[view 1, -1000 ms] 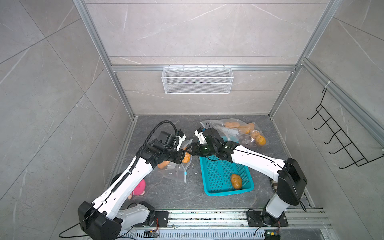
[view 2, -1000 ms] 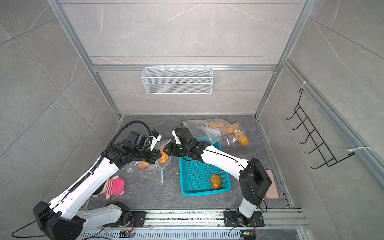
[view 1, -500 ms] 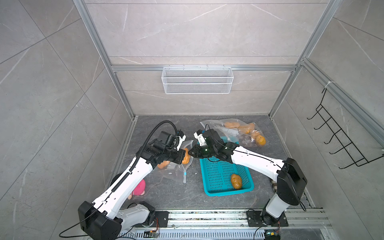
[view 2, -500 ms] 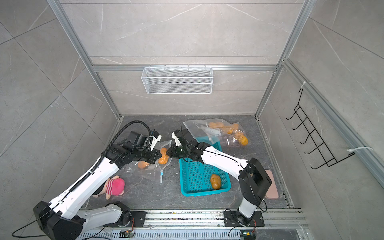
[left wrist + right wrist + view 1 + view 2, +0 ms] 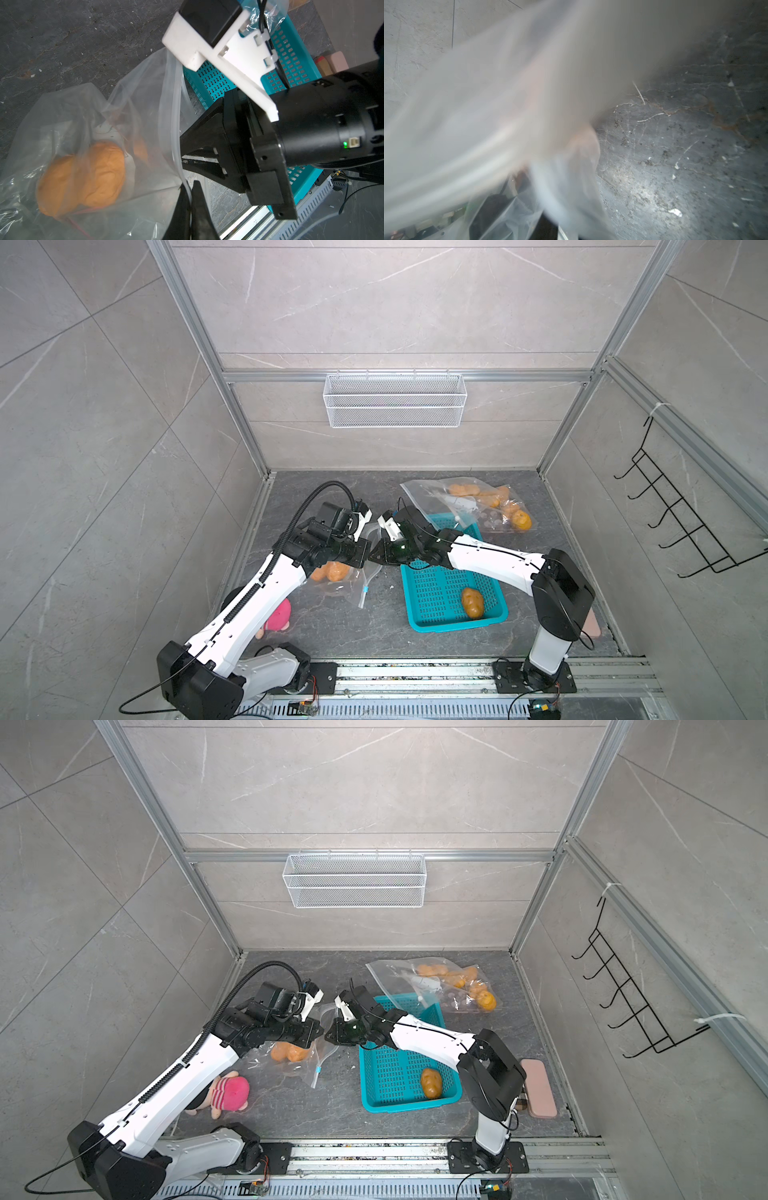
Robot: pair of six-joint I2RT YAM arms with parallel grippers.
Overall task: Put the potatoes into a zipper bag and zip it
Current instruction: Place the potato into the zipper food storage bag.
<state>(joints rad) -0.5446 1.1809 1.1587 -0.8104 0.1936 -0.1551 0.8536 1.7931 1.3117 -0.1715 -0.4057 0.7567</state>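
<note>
Two or three orange-tan oval potatoes [image 5: 97,176] lie inside the clear plastic zipper bag [image 5: 135,89]; another brownish potato [image 5: 472,602] waits in the teal perforated plastic basket [image 5: 457,624]. Our left gripper [image 5: 190,190] is clamped on the bag's zipper strip. Our right gripper [image 5: 183,159] sits at the same rim, jaws a narrow slit apart, and we cannot tell whether film lies between them. If none does, the mouth may sag closed when we pull. Pull too hard and the film could slip from the left pinch, tipping the potatoes out.
</note>
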